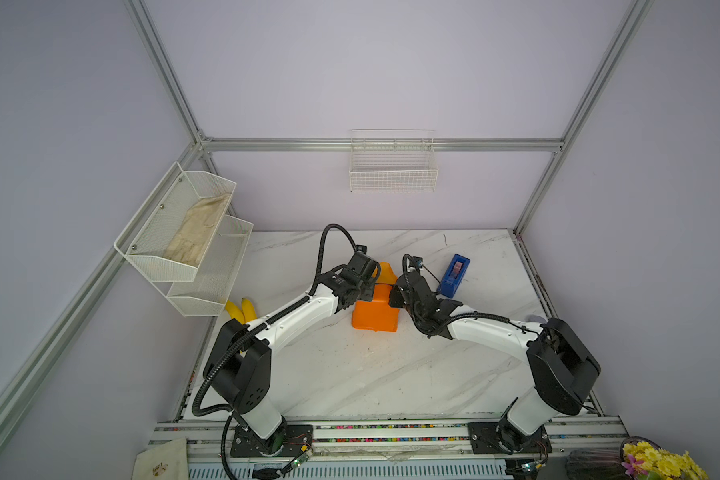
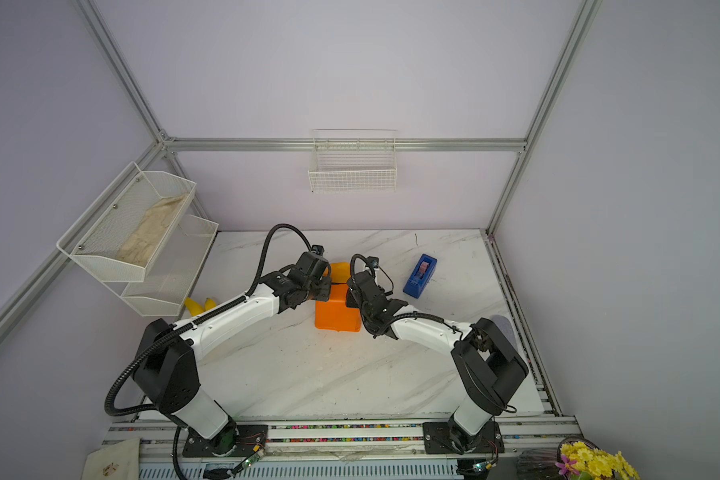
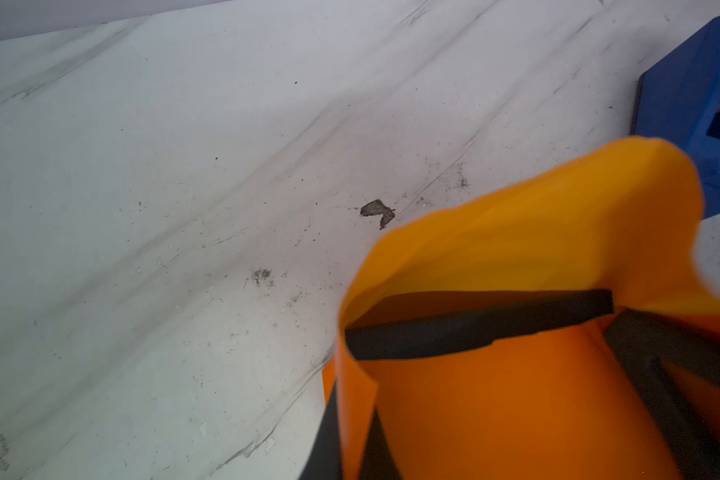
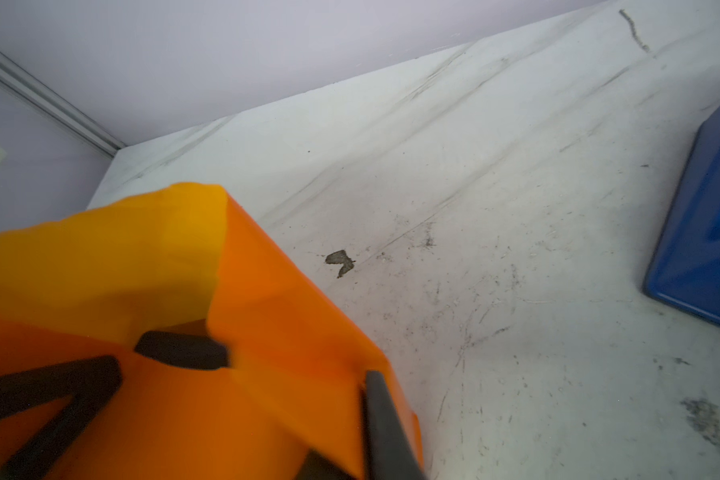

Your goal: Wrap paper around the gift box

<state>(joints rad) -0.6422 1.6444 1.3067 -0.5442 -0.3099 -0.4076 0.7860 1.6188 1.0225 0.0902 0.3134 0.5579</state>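
The orange-yellow paper [image 1: 375,313] [image 2: 336,311] is folded up into a boxy shape at mid-table, with one flap standing up at the back [image 3: 516,249] [image 4: 121,257]. The gift box is almost wholly covered; only a dark strip [image 3: 474,328] shows inside the paper's open end. My left gripper [image 1: 368,291] [image 2: 324,291] [image 3: 352,449] is at the parcel's back left, shut on a fold of paper. My right gripper [image 1: 395,293] [image 2: 350,293] [image 4: 350,457] is at the back right. One of its fingers [image 4: 383,424] lies along the paper's edge and the other is mostly hidden.
A bright blue tape dispenser [image 1: 454,276] [image 2: 420,275] stands just right of the right gripper. Bananas [image 1: 242,309] lie at the table's left edge under white mesh shelves [image 1: 184,232]. A wire basket [image 1: 393,166] hangs on the back wall.
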